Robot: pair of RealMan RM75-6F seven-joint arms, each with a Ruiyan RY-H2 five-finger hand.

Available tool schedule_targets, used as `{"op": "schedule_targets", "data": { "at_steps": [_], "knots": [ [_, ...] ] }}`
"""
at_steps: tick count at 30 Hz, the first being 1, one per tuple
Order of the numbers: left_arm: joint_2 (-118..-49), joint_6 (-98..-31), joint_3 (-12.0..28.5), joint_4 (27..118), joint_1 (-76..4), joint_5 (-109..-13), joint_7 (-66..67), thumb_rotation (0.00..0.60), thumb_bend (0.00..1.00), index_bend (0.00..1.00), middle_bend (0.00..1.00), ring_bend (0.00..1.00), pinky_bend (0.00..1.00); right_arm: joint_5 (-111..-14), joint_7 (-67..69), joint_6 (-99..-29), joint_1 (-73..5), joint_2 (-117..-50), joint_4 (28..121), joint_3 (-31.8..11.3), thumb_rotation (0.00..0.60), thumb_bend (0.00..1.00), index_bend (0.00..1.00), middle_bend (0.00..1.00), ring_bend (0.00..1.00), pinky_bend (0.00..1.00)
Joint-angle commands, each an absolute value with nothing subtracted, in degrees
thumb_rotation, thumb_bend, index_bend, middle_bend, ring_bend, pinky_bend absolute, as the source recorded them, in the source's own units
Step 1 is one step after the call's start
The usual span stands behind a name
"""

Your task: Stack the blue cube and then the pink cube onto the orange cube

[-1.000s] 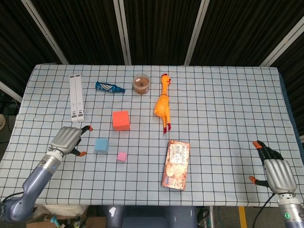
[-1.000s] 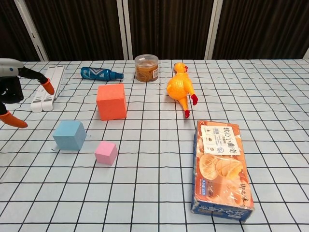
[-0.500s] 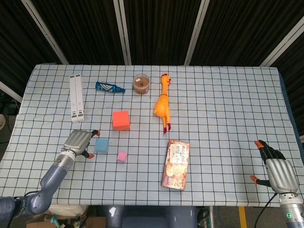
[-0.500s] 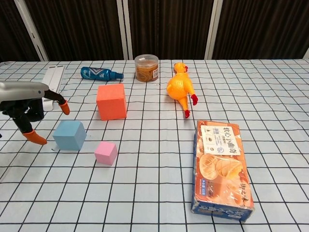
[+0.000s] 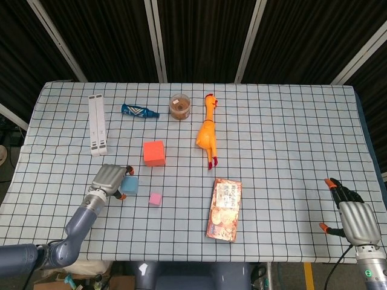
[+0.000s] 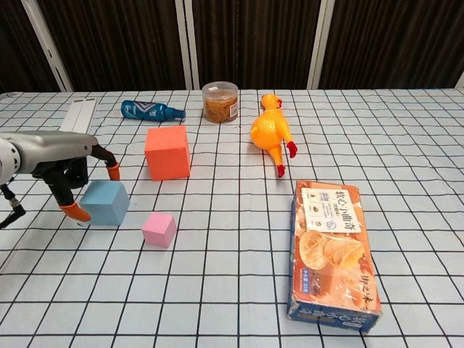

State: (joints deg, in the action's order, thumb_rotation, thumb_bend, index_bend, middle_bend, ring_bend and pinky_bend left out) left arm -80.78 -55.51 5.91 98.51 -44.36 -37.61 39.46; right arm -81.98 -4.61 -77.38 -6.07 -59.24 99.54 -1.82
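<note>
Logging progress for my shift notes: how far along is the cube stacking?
Nothing is stacked yet: the orange cube stands bare, and the pink cube sits untouched on the cloth. In hand: the left robot hand has its fingers around the blue cube, which is still on the table. The right robot hand is idle. Both placements remain.

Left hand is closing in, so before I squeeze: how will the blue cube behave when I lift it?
The blue cube has flat faces and sits square on the cloth, so it probably won't roll. Its matte, soft-edged look suggests light foam that may give under a hard squeeze. The left hand straddles it with fingers apart; opposing flat sides should hold without much slip.
</note>
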Motion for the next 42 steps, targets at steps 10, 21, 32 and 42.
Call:
{"op": "schedule_targets", "data": {
  "at_steps": [10,21,32,42],
  "knots": [
    [-80.9,-57.17,4.67,98.57,-44.95,-37.61,40.18,0.6,0.1,0.47,0.93,0.76,0.87,-81.9,-3.49,-77.08,-6.07,-58.94,99.59,-1.73,0.6,0.13,0.04,0.09,0.18,0.22],
    [-79.4,-59.46,5.37,101.04,-45.36,-36.43,40.06,0.6,0.41,0.49,0.94,0.76,0.87,-82.06,-3.15,-77.09,-6.06,-58.86,99.63,-1.67,0.6,0.13,0.04,0.09,0.18,0.23],
    [-71.97,-62.42,11.51,111.26,-47.33,-34.55,38.74,0.6,0.48,0.52,0.94,0.76,0.87,-82.48,-3.11,-76.81,-6.23,-58.84,99.86,-1.47,0.6,0.13,0.05,0.09,0.18,0.24],
    [-68.7,-67.61,19.28,114.03,-54.09,-23.05,43.95,0.6,0.47,0.53,0.94,0.76,0.87,-82.57,-3.33,-76.73,-6.32,-58.96,100.01,-1.41,0.6,0.13,0.05,0.09,0.18,0.24]
  ]
}}
